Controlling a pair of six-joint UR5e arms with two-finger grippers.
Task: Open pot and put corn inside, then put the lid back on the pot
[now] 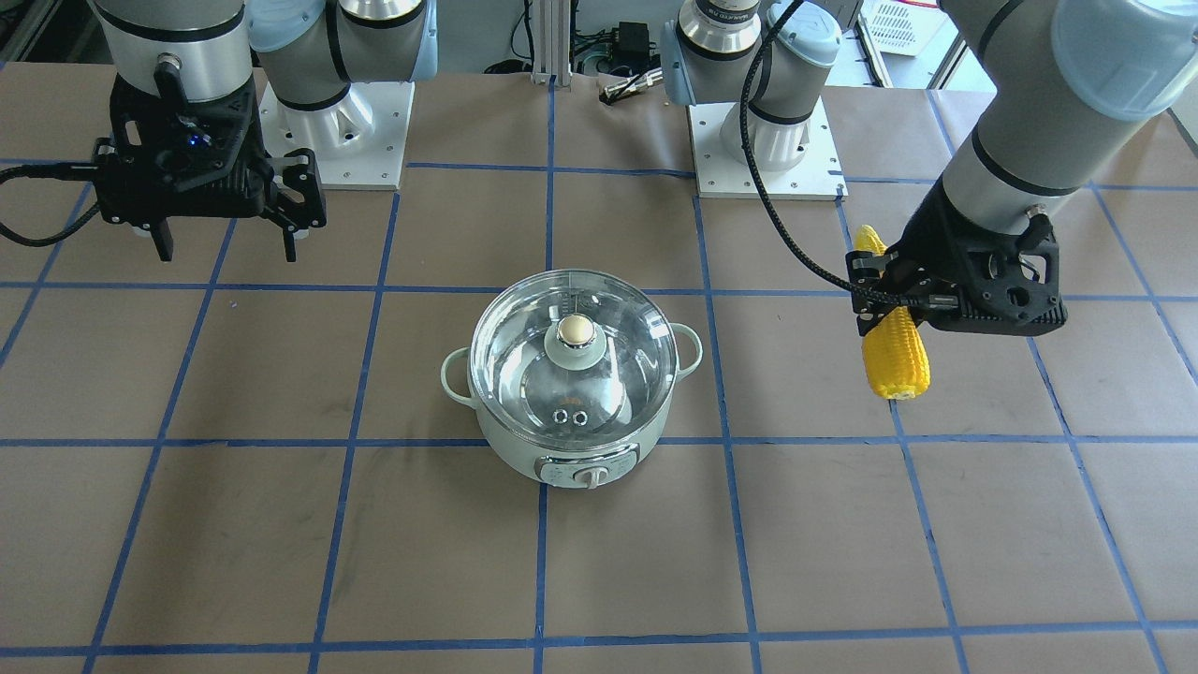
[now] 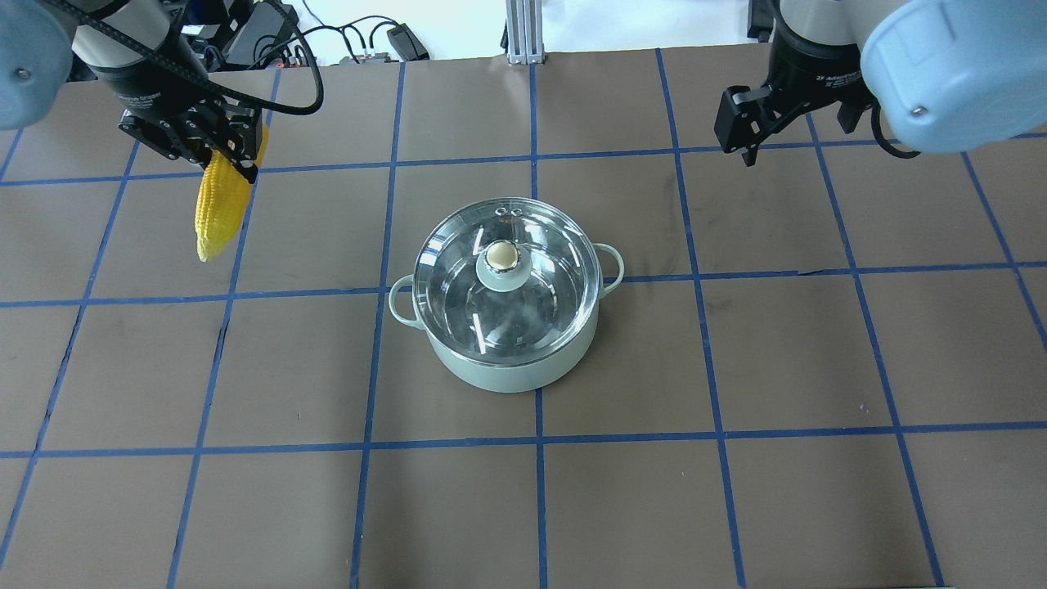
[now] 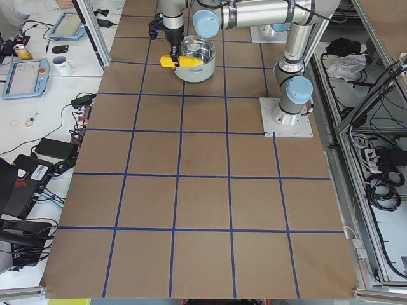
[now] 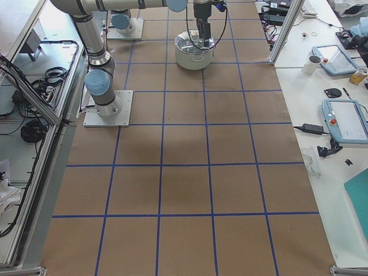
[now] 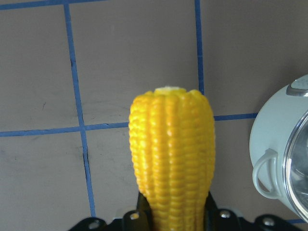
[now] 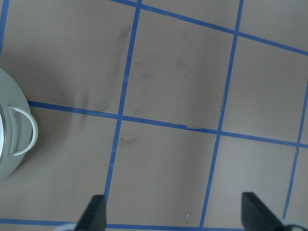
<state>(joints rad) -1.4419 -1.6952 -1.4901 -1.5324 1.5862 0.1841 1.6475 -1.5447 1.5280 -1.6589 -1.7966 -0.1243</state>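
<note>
Left claw [image 2: 231, 155] pinches the corn [image 2: 217, 209] aloft, apart from the pot [image 2: 507, 372], whose lid [image 2: 501, 258] is on. Right claw [image 1: 227, 245] hangs spread, empty.

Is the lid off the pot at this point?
No, the lid sits squarely on the rim of the pot in the overhead view, and the corn hangs in the left gripper off to the side.

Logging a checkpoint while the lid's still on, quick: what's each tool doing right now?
Left tool: closed on the corn.
Right tool: open, holding nothing.
</note>
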